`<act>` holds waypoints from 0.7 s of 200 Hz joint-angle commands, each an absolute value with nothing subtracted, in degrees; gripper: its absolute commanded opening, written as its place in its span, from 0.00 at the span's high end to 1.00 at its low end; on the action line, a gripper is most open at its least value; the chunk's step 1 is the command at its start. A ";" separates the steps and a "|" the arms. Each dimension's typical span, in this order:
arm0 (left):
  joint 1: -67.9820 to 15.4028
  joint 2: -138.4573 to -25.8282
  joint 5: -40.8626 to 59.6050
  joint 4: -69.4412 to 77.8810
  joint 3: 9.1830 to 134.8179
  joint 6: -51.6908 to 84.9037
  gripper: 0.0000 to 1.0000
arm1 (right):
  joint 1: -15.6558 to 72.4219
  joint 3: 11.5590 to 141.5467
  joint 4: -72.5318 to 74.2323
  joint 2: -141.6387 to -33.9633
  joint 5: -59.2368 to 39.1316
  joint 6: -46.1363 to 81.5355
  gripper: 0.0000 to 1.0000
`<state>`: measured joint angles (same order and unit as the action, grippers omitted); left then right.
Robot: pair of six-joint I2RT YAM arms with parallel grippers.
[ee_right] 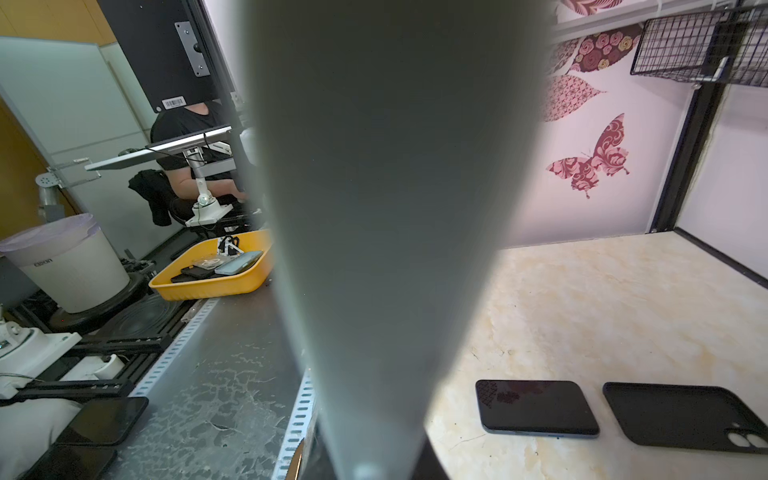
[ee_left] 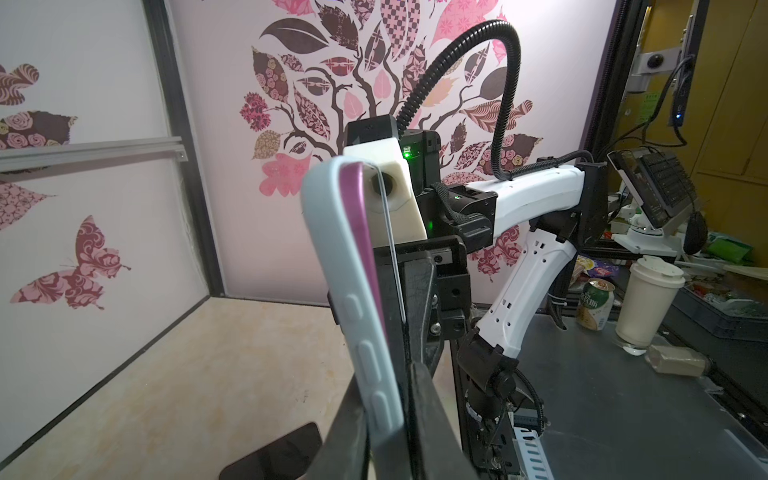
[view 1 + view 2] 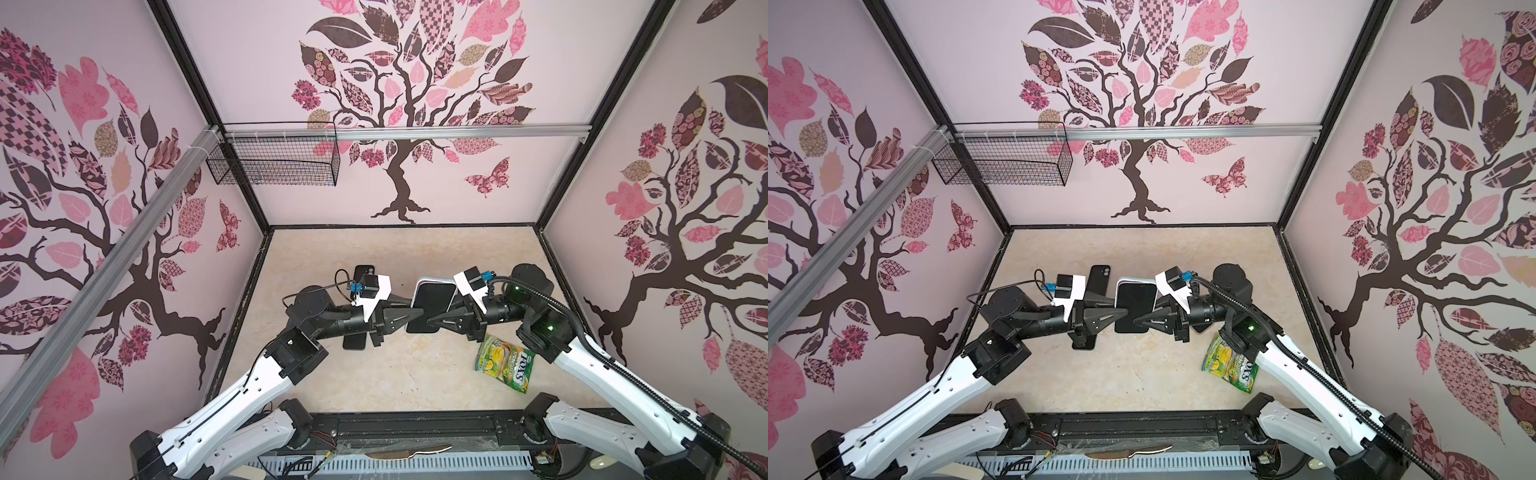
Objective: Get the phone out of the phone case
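While both pincers hold the cased phone aloft between them, extraction appears part-done.
Left gripper [image 3: 410,318] and right gripper [image 3: 429,320] are each clamped on an opposite long edge of the phone case [image 2: 340,266], above the table [image 3: 374,257]. The case is pale blue-white. The phone [image 2: 361,232] is pink-edged, one corner lifted clear of the rim. Next, in my judgement: pin the case and peel the phone free.

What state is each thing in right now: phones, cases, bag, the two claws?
Cased phone: in the air, inside its pale case.
Left gripper: jaws shut on cased phone.
Right gripper: jaws shut on cased phone.
Black phone: flat on table, screen up.
Black case: flat on table, empty.
Snack bag: flat on table.
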<state>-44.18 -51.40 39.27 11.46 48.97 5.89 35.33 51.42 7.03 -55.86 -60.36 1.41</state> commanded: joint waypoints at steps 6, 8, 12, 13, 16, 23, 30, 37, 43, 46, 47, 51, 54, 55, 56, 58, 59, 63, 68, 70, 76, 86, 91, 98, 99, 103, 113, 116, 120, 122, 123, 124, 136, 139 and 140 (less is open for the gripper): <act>-44.54 -50.51 40.83 15.50 49.38 4.94 0.96 | 35.42 54.64 8.67 -54.65 -60.26 2.69 1.00; -44.53 -50.38 40.79 15.61 49.26 4.97 0.97 | 35.42 54.59 8.80 -54.62 -60.22 2.76 1.00; -44.48 -50.28 40.69 15.85 49.14 5.07 1.00 | 35.41 54.59 9.28 -54.43 -60.12 3.01 1.00; -44.52 -50.28 40.69 15.92 49.09 5.13 1.00 | 35.42 54.58 9.39 -54.38 -60.08 3.09 1.00; -44.53 -50.22 40.62 16.10 49.10 5.30 1.00 | 35.38 54.47 9.76 -54.30 -59.91 3.32 1.00; -44.53 -50.01 40.28 16.70 48.72 5.64 1.00 | 35.40 54.17 10.77 -53.94 -59.72 3.78 1.00; -44.50 -49.79 39.84 17.43 48.33 6.14 1.00 | 35.39 53.89 11.91 -53.56 -59.45 4.31 1.00; -44.48 -49.60 39.62 18.35 48.01 6.66 1.00 | 35.37 53.43 13.19 -53.14 -58.97 5.04 1.00; -44.53 -49.49 39.27 19.26 47.61 7.15 1.00 | 35.40 52.99 14.59 -52.78 -58.62 5.57 1.00; -44.50 -49.41 38.96 19.83 47.45 7.53 1.00 | 35.35 52.80 15.27 -52.58 -58.50 5.88 1.00; -44.49 -49.36 38.90 20.02 47.41 7.68 1.00 | 35.39 52.68 15.50 -52.48 -58.47 5.97 1.00; -44.48 -49.24 38.48 20.96 47.11 8.27 1.00 | 35.42 52.30 16.39 -52.26 -58.30 6.34 0.92; -44.50 -49.13 38.11 21.65 46.91 8.71 1.00 | 35.42 52.11 17.04 -52.13 -58.08 6.67 0.87; -44.48 -49.13 38.00 21.90 46.83 8.88 1.00 | 35.38 51.98 17.27 -52.03 -58.04 6.76 0.85; -44.48 -49.13 37.94 22.16 46.75 9.06 1.00 | 35.35 51.87 17.47 -51.94 -57.98 6.90 0.83; -44.54 -49.07 37.50 22.68 46.54 9.38 1.00 | 35.40 51.62 18.01 -51.88 -57.83 7.04 0.80; -44.55 -49.10 37.34 22.98 46.43 9.57 1.00 | 35.41 51.52 18.23 -51.82 -57.74 7.12 0.78; -44.47 -48.94 36.68 24.35 46.02 10.43 1.00 | 35.42 51.18 19.18 -51.61 -57.51 7.60 0.73; -44.47 -48.80 35.78 26.22 45.46 11.68 1.00 | 35.41 50.71 20.34 -51.41 -57.40 8.21 0.69; -44.47 -48.85 35.42 26.92 45.23 12.21 1.00 | 35.42 50.52 20.75 -51.28 -57.39 8.43 0.67; -44.48 -48.81 34.70 29.13 44.73 13.67 1.00 | 35.41 50.09 21.99 -51.16 -57.39 8.98 0.64; -44.49 -49.11 33.75 31.67 44.34 15.53 1.00 | 35.45 49.71 23.20 -51.20 -57.39 9.70 0.61; -44.47 -49.27 33.39 32.72 44.22 16.35 1.00 | 35.51 49.58 23.46 -51.29 -57.44 9.88 0.61; -44.48 -49.53 33.16 33.71 44.13 17.29 1.00 | 35.57 49.64 23.71 -51.44 -57.53 9.91 0.61; -44.47 -49.55 33.15 33.82 44.12 17.39 1.00 | 35.58 49.65 23.72 -51.43 -57.59 9.87 0.61; -44.48 -49.72 33.05 34.19 44.12 17.68 1.00 | 35.67 49.66 23.66 -51.49 -57.59 9.85 0.61; -44.60 -50.13 32.96 34.79 44.12 18.31 1.00 | 35.92 49.86 23.52 -51.90 -57.82 9.48 0.61; -44.59 -50.23 32.98 34.97 44.21 18.43 1.00 | 36.02 49.96 23.30 -52.05 -57.87 9.27 0.61; -44.56 -50.31 32.92 35.10 44.19 18.61 1.00 | 36.13 50.13 22.90 -52.31 -58.04 8.94 0.61; -44.56 -50.35 32.93 35.19 44.14 18.69 1.00 | 36.26 50.21 22.64 -52.43 -58.08 8.76 0.61; -44.60 -50.31 32.94 35.22 44.13 18.75 1.00 | 36.23 50.24 22.48 -52.49 -58.13 8.64 0.61; -44.67 -50.38 32.95 35.27 44.13 18.78 1.00 | 36.31 50.30 22.36 -52.57 -58.16 8.50 0.61; -44.77 -50.61 33.03 35.42 44.33 18.96 1.00 | 36.70 50.87 20.20 -53.15 -58.03 6.67 0.60; -44.78 -50.67 33.09 35.34 44.40 18.93 1.00 | 36.79 50.95 19.69 -53.29 -57.97 6.34 0.60; -44.76 -50.65 33.11 35.34 44.44 18.91 1.00 | 36.76 50.96 19.60 -53.32 -57.94 6.16 0.59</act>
